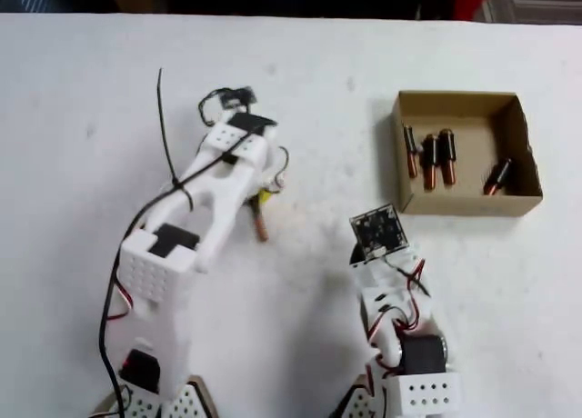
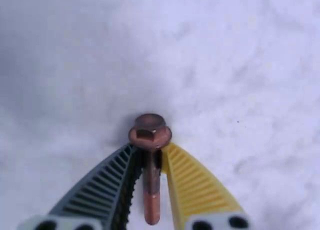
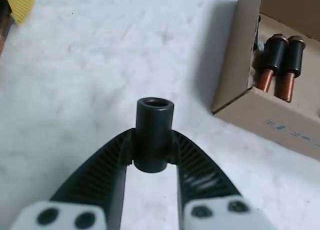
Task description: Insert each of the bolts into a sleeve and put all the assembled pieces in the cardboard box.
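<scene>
Left tool (image 2: 150, 151), with one grey finger and one yellow, is closed on the shank of a copper-coloured hex-head metal bolt (image 2: 150, 132). The bolt head projects beyond the fingertips. Right tool (image 3: 151, 146), with black fingers, grips a short black cylindrical sleeve (image 3: 154, 121) by its lower half, open bore facing away from the wrist. Both parts are over the white desk (image 1: 73, 118). The open brown cardboard box (image 1: 455, 98) stands near the right arm and holds four assembled bolt-and-sleeve pieces (image 1: 447, 156) lying flat.

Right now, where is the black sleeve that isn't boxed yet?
The black sleeve is clamped in the right gripper, over the table just outside the cardboard box's wall.
</scene>
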